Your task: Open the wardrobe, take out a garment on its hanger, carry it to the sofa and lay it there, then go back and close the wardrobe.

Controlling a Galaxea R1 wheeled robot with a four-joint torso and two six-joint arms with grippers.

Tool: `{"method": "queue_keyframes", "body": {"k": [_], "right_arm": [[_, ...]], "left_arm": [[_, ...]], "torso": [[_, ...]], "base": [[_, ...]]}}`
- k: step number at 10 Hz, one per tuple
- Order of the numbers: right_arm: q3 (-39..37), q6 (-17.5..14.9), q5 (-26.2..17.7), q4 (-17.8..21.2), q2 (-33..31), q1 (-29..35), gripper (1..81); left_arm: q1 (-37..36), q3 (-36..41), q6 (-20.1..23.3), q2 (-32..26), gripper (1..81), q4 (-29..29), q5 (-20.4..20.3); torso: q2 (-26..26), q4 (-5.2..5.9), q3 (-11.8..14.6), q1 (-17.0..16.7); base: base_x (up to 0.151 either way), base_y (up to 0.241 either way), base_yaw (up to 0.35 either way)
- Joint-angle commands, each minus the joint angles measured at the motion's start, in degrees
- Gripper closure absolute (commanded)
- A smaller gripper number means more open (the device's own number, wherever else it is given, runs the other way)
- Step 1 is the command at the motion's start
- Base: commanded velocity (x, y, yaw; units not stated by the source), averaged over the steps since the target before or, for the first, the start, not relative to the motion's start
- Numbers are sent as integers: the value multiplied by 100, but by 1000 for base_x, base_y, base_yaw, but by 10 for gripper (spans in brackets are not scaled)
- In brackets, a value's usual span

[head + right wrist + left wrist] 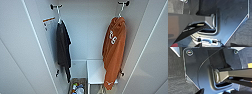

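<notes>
Inside the tall white wardrobe (86, 32), both doors swung wide, the burnt-orange fleece hooded top with large white letters on its chest (113, 52) hangs at the right of the compartment, its long axis running straight down from a thin white hanger (121, 11) hooked on a dark fitting near the top. A dark grey-black T-shirt (63, 50) hangs on its own white hanger (59, 12) at the left, well apart from the orange top, with the bare white back panel between them. Low in the cabinet stand a white shelf block (96, 71) and a small bin of mixed items (77, 88). In the head view the orange top hangs ahead and to the right, so the right arm looks the nearer one for a reach to the hanger, whose hook sits high above the garment's bulk. The left and the right end effector both stand wide open.
</notes>
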Motion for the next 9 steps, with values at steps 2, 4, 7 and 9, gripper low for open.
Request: {"method": "queue_keyframes", "body": {"k": [2,4,7,9], "right_arm": [[53,-20,-277,-77,84,139,10],[53,-20,-277,-78,84,156,10],[44,-20,-277,-69,84,157,10],[44,-20,-286,-69,84,174,10]], "left_arm": [[-121,-5,-10,-39,10,-1,218],[-112,-5,-2,-56,10,-1,218],[-121,-5,-2,-57,10,-1,218],[-112,-5,-2,-57,10,-1,218]], "torso": [[0,0,0,0],[0,0,0,0],[-2,0,2,0],[-2,0,2,0]], "base": [[97,0,0],[97,0,0],[97,0,0],[97,0,0]]}}
